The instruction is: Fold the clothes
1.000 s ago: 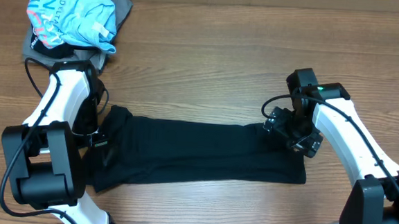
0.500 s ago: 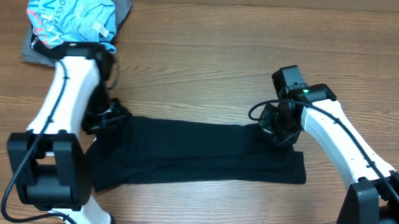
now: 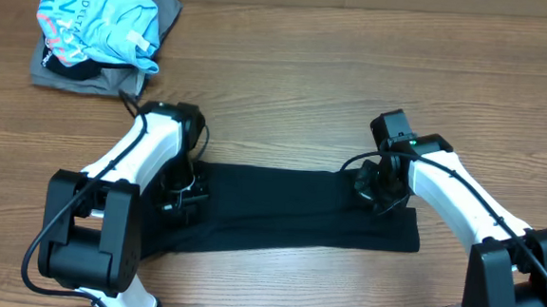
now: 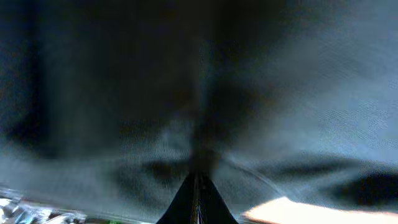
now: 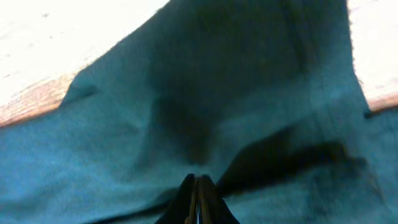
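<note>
**Visitor:** What lies where?

**Onlooker:** Across the near half of the wooden table (image 3: pixel 306 89) lies the black T-shirt (image 3: pixel 289 216), already narrowed to a long band running left to right. A light blue shirt (image 3: pixel 101 19) on a grey garment (image 3: pixel 55 69) sits well apart, in the far left corner.

**Visitor:** Which step is this, and what follows?

**Onlooker:** By my reading, the grasp that opens an end-to-end fold — the next move calls for the held cloth to be lifted and carried across without stretching or dropping it.

**Visitor:** And the arms?

**Onlooker:** The left arm (image 3: pixel 140 150) bends over the band's left part, and the right arm (image 3: pixel 452 186) over its upper right corner, both wrists turned down. The left gripper (image 3: pixel 180 197) and right gripper (image 3: pixel 378 190) are each closed tight, with cloth puckering at the tips — each seems to pinch the T-shirt.
</note>
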Robot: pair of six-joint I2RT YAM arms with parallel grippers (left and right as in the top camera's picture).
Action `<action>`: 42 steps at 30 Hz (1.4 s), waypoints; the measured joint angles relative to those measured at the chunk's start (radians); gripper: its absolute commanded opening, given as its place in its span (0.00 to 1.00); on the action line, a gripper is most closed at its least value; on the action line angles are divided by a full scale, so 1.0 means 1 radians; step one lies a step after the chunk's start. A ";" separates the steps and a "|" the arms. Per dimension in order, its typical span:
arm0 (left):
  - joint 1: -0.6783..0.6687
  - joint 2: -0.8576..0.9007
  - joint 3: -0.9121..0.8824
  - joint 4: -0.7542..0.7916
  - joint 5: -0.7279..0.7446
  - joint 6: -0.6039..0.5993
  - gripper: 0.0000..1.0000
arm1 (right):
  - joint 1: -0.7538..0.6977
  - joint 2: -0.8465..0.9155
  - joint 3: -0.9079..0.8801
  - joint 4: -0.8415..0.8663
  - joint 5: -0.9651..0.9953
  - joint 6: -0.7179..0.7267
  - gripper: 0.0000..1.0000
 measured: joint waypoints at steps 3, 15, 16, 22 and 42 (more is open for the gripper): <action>0.024 0.000 -0.061 0.047 0.005 0.000 0.04 | -0.004 0.001 -0.034 0.039 0.000 0.000 0.04; 0.079 0.000 -0.117 0.100 0.015 -0.022 0.15 | -0.163 0.106 -0.042 0.061 -0.091 0.006 0.04; 0.082 0.000 -0.117 0.103 0.015 -0.023 0.19 | -0.179 0.109 -0.041 0.060 -0.108 0.012 0.04; 0.095 0.000 -0.117 0.151 0.019 -0.026 0.40 | -0.286 0.115 -0.041 0.059 -0.151 0.024 0.04; 0.098 -0.041 -0.107 0.463 0.054 -0.029 0.55 | -0.483 0.147 0.018 0.046 -0.123 0.054 0.04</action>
